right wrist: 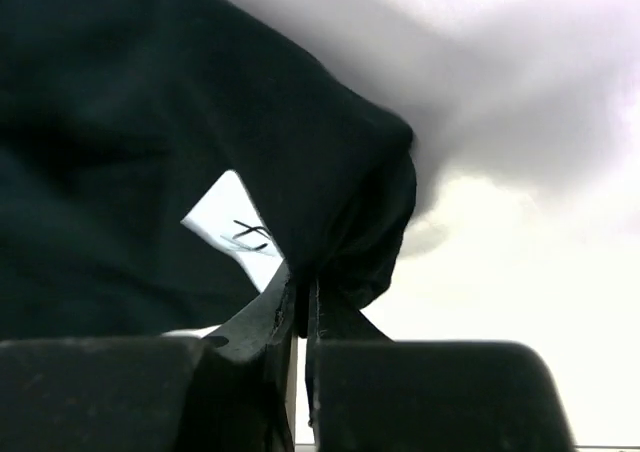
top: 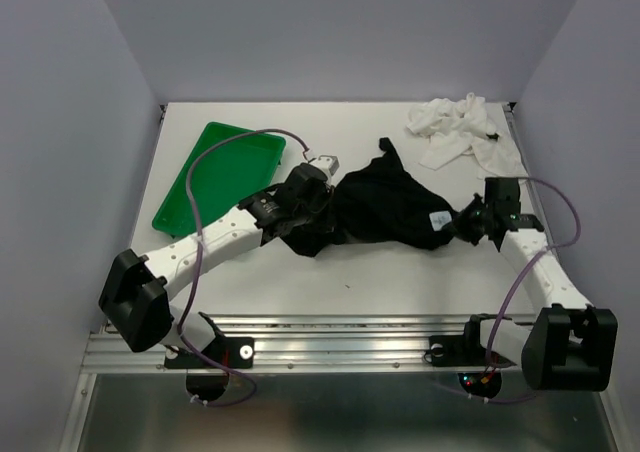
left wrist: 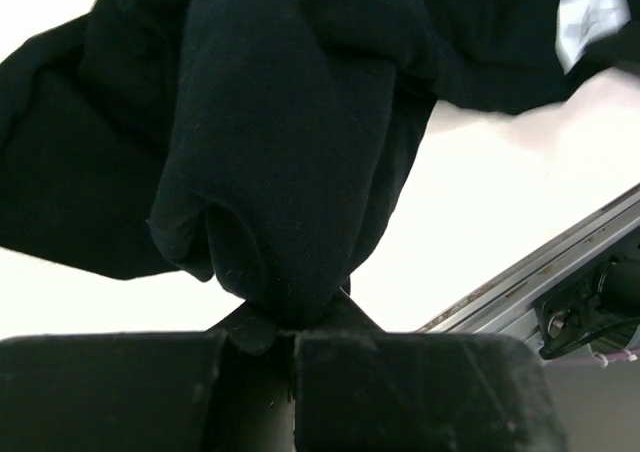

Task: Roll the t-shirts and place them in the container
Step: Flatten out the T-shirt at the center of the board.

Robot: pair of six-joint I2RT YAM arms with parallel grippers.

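Note:
The black t-shirt (top: 385, 207) lies crumpled across the middle of the table, stretched between my two grippers. My left gripper (top: 312, 215) is shut on its left edge; in the left wrist view a bunched fold of the black t-shirt (left wrist: 280, 172) hangs from the closed jaws. My right gripper (top: 468, 219) is shut on its right edge near a white label (top: 437, 217); the right wrist view shows the black t-shirt (right wrist: 300, 162) pinched between the jaws, with the label (right wrist: 235, 227) beside it. The white t-shirt (top: 462, 129) lies crumpled at the back right.
A green plastic tray (top: 220, 175) sits at the back left, beside my left arm. The table's metal front rail (top: 340, 337) runs along the near edge. Grey walls close in the table at the back and on both sides.

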